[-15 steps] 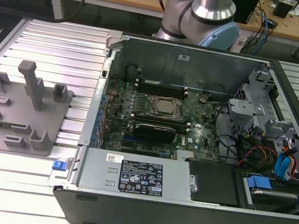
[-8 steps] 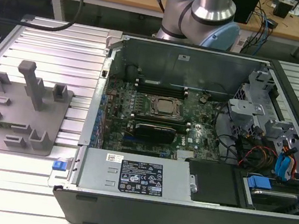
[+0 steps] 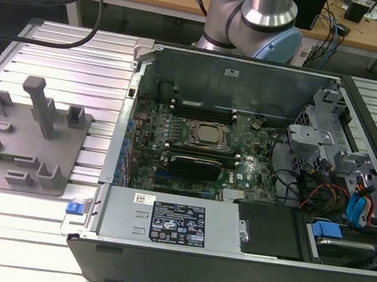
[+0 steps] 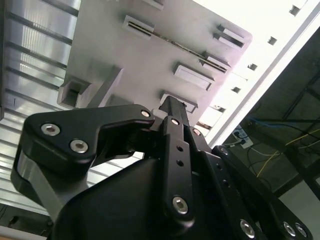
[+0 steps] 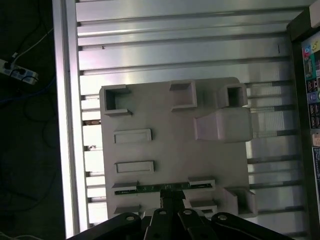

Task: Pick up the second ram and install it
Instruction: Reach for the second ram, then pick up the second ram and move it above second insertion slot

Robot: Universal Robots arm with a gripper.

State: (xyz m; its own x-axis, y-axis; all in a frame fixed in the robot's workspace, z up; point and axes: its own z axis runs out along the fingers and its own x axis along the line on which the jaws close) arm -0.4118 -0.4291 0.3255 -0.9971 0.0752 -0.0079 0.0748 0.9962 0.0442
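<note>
The second ram [image 5: 145, 188] stood on edge in a slot of the grey holder tray [image 5: 175, 140], at the exterior view's left of the computer case [image 3: 225, 270], with the tool [image 5: 172, 196] close at its middle, its opening impossible to tell, and a skewed grip might have jammed the stick.

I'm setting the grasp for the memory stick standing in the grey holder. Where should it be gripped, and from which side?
I'd pinch the ram across its two flat faces at mid-length, coming straight down onto its top edge. It stands on edge in the grey holder, held at both ends, its middle span free.
</note>
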